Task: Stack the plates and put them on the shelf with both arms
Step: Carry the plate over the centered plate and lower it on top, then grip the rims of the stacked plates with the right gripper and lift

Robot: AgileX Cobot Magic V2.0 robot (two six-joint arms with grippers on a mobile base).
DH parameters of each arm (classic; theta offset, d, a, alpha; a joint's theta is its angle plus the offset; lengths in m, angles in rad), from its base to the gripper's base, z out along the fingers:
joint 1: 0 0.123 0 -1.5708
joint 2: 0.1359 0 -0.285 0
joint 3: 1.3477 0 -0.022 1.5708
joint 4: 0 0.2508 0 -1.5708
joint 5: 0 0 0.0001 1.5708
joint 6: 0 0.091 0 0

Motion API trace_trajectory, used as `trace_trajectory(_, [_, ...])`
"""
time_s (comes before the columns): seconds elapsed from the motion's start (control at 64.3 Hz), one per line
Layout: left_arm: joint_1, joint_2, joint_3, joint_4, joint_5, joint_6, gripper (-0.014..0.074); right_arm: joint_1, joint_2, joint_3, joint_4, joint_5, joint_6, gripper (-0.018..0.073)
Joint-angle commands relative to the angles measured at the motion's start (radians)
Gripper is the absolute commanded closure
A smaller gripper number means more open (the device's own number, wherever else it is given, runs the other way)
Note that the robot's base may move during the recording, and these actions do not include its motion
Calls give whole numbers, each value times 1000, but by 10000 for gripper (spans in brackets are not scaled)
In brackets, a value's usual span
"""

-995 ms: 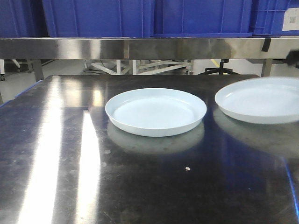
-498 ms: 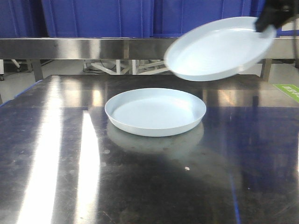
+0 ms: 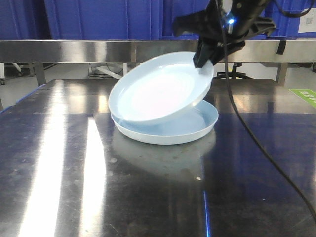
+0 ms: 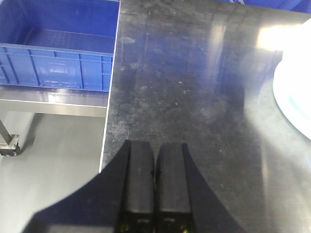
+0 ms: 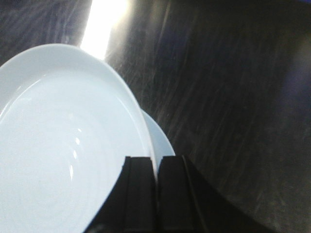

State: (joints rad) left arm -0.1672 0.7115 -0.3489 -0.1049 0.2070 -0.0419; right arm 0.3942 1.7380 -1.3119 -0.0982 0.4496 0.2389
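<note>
One pale plate [image 3: 200, 127] lies flat on the dark steel tabletop, mid-table. The second plate [image 3: 158, 89] hangs tilted above it, low edge to the left near the lower plate's rim. My right gripper [image 3: 204, 58] is shut on its raised right rim. In the right wrist view the fingers pinch that rim at the gripper [image 5: 156, 160]; the held plate [image 5: 63, 145] covers most of the lower plate [image 5: 159, 138]. My left gripper [image 4: 155, 148] is shut on nothing near the table's left edge, with a plate [image 4: 295, 92] far to its right. The shelf rail [image 3: 74, 50] runs behind.
Big blue crates [image 3: 103, 17] stand on top of the shelf. A black cable [image 3: 256, 148] hangs from the right arm across the table's right side. Beyond the table's left edge [image 4: 108, 126], a blue crate [image 4: 58, 53] sits lower, above grey floor.
The right-hand plate was lifted off the table's right side, carried up and left, and now hangs tilted over the middle plate. The right arm has come into view.
</note>
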Motion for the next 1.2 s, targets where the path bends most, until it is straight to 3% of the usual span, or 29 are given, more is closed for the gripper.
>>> trace_trajectory(0.0, [-7,-6,-28,-8,-75,-7,514,1,-27,-43,-9,-73,-3,510])
trace_trajectory(0.28, [-7,-6,-28,-8,-75,-7,514,1,0,-43,-10,-55,-3,475])
trace_trajectory(0.435, [-7,-6,-28,-8,-75,-7,514,1,0,-43,-10,-47,-3,127])
trace_trajectory(0.529, [-7,-6,-28,-8,-75,-7,514,1,0,-43,-10,-32,-3,29])
trace_trajectory(0.902, [-7,-6,-28,-8,-75,-7,514,1,55,-43,-10,30,-3,113])
trace_trajectory(1.182, [-7,-6,-28,-8,-75,-7,514,1,97,-43,-10,31,-3,115])
